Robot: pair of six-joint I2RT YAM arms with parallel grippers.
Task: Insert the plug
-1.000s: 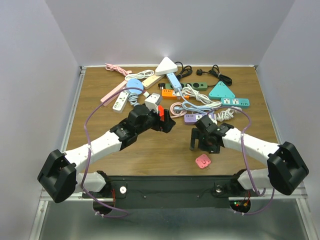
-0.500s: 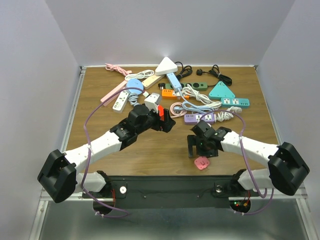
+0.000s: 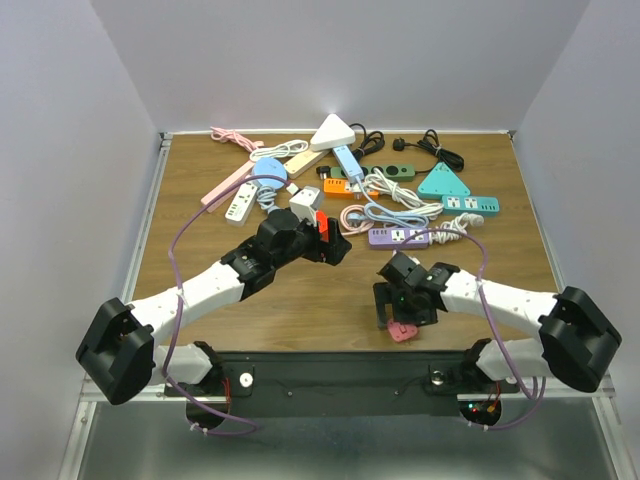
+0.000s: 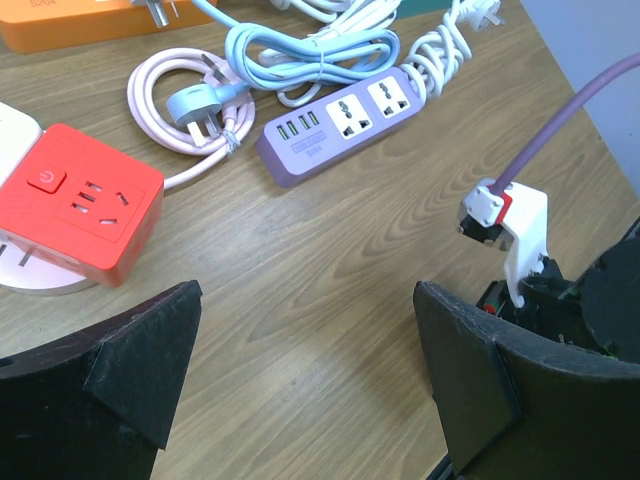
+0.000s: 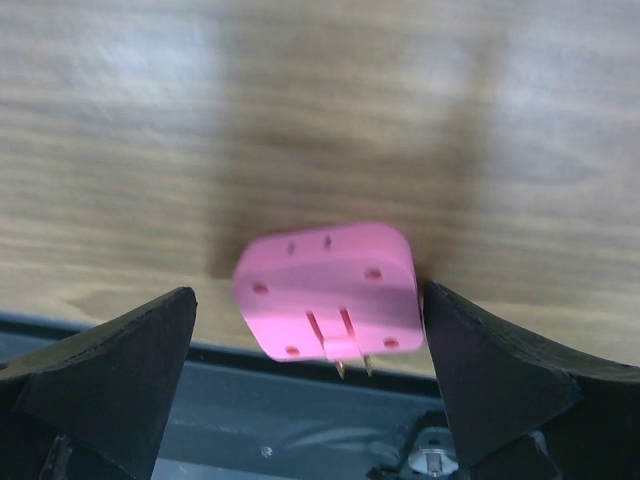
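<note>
A pink plug (image 3: 404, 331) lies at the table's near edge, right of centre. In the right wrist view it (image 5: 328, 290) is tilted, with its two prongs pointing toward the edge. My right gripper (image 3: 398, 320) is open and straddles it (image 5: 308, 296); the right finger (image 5: 480, 370) touches or nearly touches the plug's side, while the left finger stands apart. My left gripper (image 3: 336, 250) is open and empty above bare wood (image 4: 308, 300). A red cube socket (image 4: 85, 215) lies just ahead-left of it, and a purple power strip (image 4: 345, 120) lies farther ahead.
Several power strips, plugs and coiled cables crowd the back half of the table (image 3: 380, 185), including an orange strip (image 4: 80, 20) and a pink coiled cord (image 4: 185, 95). The right arm's wrist (image 4: 510, 225) shows in the left wrist view. The table's metal front rail (image 5: 300, 420) lies just on the near side of the plug.
My right gripper has moved toward the near edge and down over the pink plug, which has shifted slightly nearer the edge. The left arm has not moved.
</note>
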